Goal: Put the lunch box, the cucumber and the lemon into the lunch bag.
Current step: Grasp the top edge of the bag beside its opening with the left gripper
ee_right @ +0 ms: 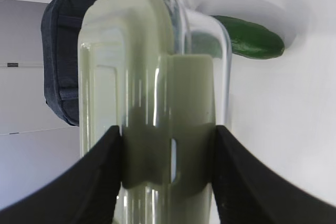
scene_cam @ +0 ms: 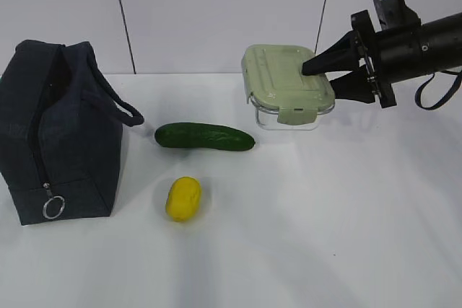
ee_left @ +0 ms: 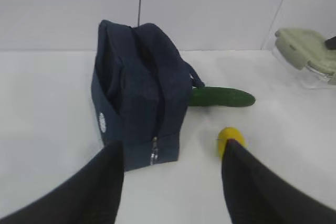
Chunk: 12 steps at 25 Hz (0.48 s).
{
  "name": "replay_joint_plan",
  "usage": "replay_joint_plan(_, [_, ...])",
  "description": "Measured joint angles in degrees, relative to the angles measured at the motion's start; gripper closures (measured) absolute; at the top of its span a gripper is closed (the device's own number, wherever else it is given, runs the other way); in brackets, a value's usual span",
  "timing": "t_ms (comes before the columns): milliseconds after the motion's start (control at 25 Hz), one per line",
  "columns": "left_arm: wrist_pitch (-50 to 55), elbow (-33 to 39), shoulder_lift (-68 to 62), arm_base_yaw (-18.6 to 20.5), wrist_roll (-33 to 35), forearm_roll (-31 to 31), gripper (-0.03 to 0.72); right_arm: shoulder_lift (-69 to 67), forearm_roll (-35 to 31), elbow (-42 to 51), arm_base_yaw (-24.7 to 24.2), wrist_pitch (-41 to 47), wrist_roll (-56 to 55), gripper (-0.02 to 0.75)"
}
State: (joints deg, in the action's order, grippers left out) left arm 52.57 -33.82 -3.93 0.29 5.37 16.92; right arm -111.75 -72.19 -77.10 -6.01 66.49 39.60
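The lunch box (scene_cam: 285, 77), clear glass with a pale green clip lid, is at the back right and looks slightly tilted. My right gripper (scene_cam: 321, 77) is shut on its right end, one finger on the lid and one under; in the right wrist view both fingers (ee_right: 105, 171) press the box (ee_right: 147, 77). The cucumber (scene_cam: 204, 136) lies mid-table, with the lemon (scene_cam: 183, 198) in front of it. The navy lunch bag (scene_cam: 58, 128) stands at the left. My left gripper (ee_left: 172, 148) is open and empty, high over the table and well away from the bag (ee_left: 139, 93) and lemon (ee_left: 228, 136).
The bag's metal ring pull (scene_cam: 53, 207) hangs at its lower front end and its handles loop toward the cucumber. A white wall with dark seams stands close behind the table. The left arm is out of the exterior view.
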Motion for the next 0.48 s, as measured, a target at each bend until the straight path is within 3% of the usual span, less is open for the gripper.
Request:
replay_joint_plan(240, [-7.49, -1.33, -16.10, 0.00, -1.38, 10.84, 0.256, 0.00, -0.22, 0.00, 0.00, 0.00, 0.00, 0.358])
replay_joint_plan(480, [-13.50, -7.78, -33.08, 0.00, 2.08, 12.60, 0.256, 0.00, -0.33, 0.00, 0.00, 0.00, 0.00, 0.358])
